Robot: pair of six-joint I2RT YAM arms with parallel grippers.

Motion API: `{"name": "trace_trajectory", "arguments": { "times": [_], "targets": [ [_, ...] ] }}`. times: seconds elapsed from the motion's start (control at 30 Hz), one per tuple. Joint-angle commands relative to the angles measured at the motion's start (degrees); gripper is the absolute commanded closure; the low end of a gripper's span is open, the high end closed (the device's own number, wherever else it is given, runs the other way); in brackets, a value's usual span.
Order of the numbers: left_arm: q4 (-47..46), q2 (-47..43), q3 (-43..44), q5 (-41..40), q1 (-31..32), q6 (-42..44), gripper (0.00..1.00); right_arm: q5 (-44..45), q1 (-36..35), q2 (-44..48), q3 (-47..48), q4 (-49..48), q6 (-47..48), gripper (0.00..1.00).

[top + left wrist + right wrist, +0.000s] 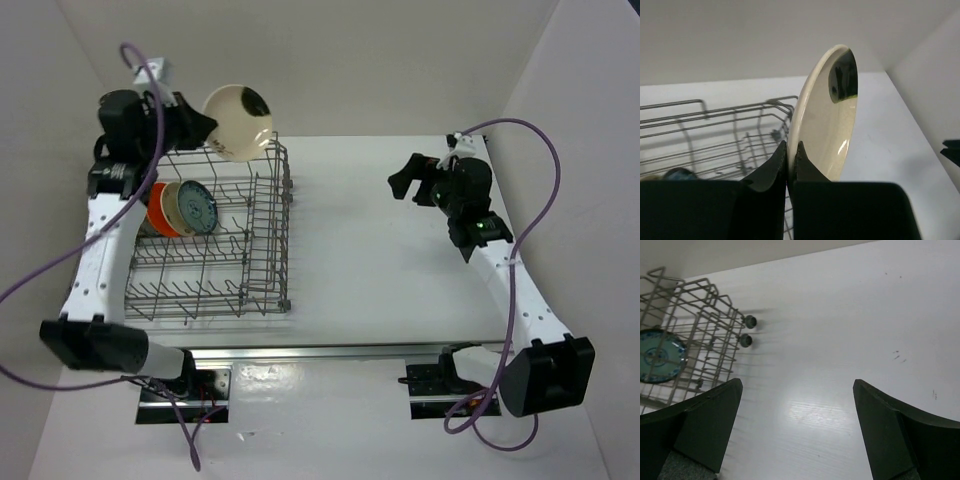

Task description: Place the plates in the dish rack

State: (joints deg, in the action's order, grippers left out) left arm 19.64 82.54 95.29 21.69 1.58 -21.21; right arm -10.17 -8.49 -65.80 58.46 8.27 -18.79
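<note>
My left gripper (207,128) is shut on the rim of a beige plate (238,122) and holds it on edge in the air above the far right corner of the grey wire dish rack (268,240). In the left wrist view the plate (825,120) stands upright between my fingers (776,165). A blue-and-white patterned plate (190,208) and an orange plate (157,208) stand upright in the rack at its left; the blue-and-white one also shows in the right wrist view (660,362). My right gripper (403,182) is open and empty above the bare table right of the rack.
The rack's right wall (705,325) with two round feet shows at the left of the right wrist view. White walls enclose the table at the back and both sides. A metal rail (320,352) runs along the near edge between the arm bases.
</note>
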Motion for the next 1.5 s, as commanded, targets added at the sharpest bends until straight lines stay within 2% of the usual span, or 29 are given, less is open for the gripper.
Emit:
{"name": "trace_trajectory", "arguments": {
  "times": [0.0,0.1,0.2,0.37,0.53,0.6,0.77,1.47],
  "targets": [
    [0.04,-5.19,-3.78,-9.48,-4.03,0.64,1.0,6.75,-0.39,-4.5,-0.28,-0.36,0.59,0.0],
    [6.45,-5.81,-3.79,-11.49,-9.22,3.79,1.0,6.58,-0.39,-9.76,1.04,-1.15,0.07,0.0],
    [8.22,-7.74,-7.38,-18.86,-11.16,7.57,1.0,3.94,-0.39,-13.64,1.05,-2.38,0.07,0.0],
    [6.38,-8.28,-12.75,-22.75,-11.16,11.19,1.0,3.41,-0.39,-16.2,1.57,-3.53,-0.46,0.0],
    [6.28,-2.23,-15.04,-24.67,-11.16,11.72,1.0,4.46,-0.39,-17.34,1.57,-3.53,-0.46,0.0],
    [8.04,-0.37,-14.52,-28.09,-11.16,11.72,1.0,5.07,-0.39,-17.34,1.57,-3.0,-0.46,0.0],
    [7.52,2.0,-16.01,-34.43,-6.95,12.95,1.0,5.96,-0.39,-17.87,1.05,-3.0,-0.46,0.0],
    [9.8,11.32,-14.78,-36.9,-2.29,14.01,1.0,5.43,-0.39,-19.98,0.52,-2.47,-0.46,0.0]
  ]
}}
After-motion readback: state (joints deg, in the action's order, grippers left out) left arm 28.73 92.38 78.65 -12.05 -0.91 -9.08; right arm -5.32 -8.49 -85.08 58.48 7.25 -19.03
